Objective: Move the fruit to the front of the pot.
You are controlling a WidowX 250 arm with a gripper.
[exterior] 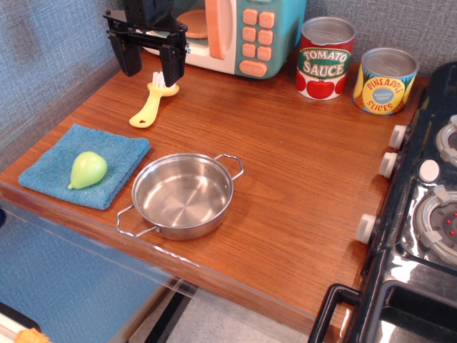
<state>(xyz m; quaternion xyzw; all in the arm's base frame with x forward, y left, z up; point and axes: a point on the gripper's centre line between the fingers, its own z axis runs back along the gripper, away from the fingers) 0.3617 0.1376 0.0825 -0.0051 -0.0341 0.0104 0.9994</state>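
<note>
Here, the green pear (88, 170) is seen lying on a blue cloth (86, 164), just beside the shiny pot (183, 195) on the table (285, 179). The tool (150, 66) is held spread and empty above a yellow brush (152, 104).

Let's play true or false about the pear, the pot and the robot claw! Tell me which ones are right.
1. The fruit lies on the blue cloth. True.
2. The fruit is inside the pot. False: the pot is empty, and the fruit lies to its left in the picture.
3. The gripper is holding the fruit. False: it is open and empty, up near the toy microwave.
4. The yellow brush lies on the wooden table. True.
5. Both cans stand beside the cloth. False: the tomato sauce can and the pineapple can stand at the far side by the wall.
</note>
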